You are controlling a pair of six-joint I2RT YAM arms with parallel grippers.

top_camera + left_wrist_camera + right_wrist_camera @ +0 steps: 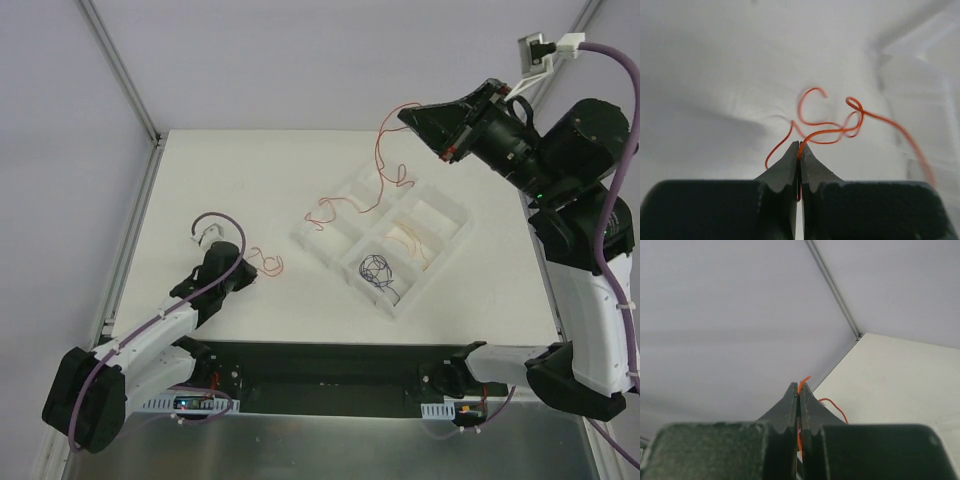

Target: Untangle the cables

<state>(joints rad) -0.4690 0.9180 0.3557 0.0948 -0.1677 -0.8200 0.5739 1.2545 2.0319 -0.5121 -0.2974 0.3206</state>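
Two grippers, both clenched on thin red wire. My left gripper holds a curled stretch just above the table at nine o'clock; my right gripper holds an end aloft at one o'clock. Judged light, springy, slippery: grip near ends.

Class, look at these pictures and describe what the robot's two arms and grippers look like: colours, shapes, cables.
Both the left arm and right arm have white links joined by bulky black joints. A thick purple cable runs along each. The left gripper and right gripper have dark fingers tapering to points, with straight inner edges.
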